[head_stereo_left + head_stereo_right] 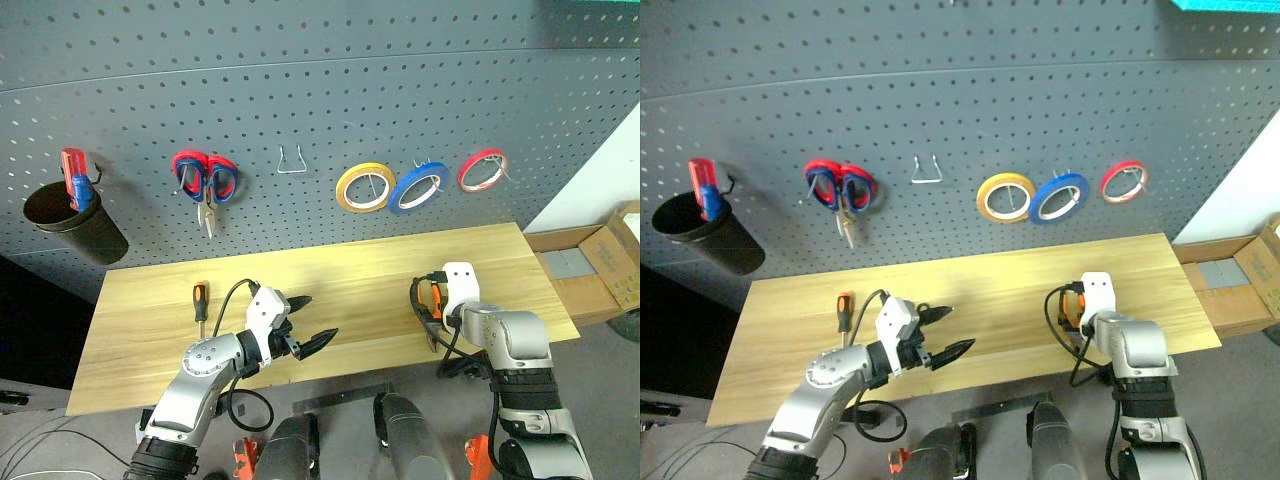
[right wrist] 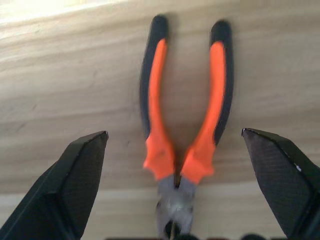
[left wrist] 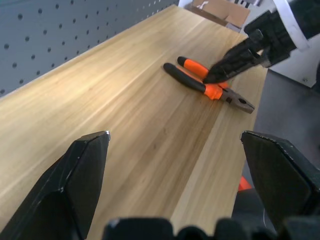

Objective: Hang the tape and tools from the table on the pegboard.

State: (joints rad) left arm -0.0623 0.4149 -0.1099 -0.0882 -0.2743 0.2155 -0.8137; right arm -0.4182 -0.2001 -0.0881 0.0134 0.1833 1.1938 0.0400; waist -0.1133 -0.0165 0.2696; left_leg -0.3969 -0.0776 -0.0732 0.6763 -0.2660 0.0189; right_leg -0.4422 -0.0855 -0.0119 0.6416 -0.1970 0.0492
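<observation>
Right tool (image 2: 175, 185) spread over orange-black pliers (image 2: 184, 125), flat on table (image 2: 65, 85).

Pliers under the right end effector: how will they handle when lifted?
The pliers lie flat with handles spread, so squeezing would likely swing them together. The metal head suggests nose-heavy weight, so they may tip. Rubbery-looking orange-and-black grips probably resist slipping.

Table (image 1: 330, 270): pale wood planks, smooth, faint sheen. Pegboard (image 1: 300, 90): matt blue-grey perforated panel. Pliers (image 2: 182, 130): dull grey metal jaws, orange-and-black rubbery-looking grips. Hook (image 1: 292, 160), upper centre: bare wire metal. Cup (image 1: 75, 222): matt black.
</observation>
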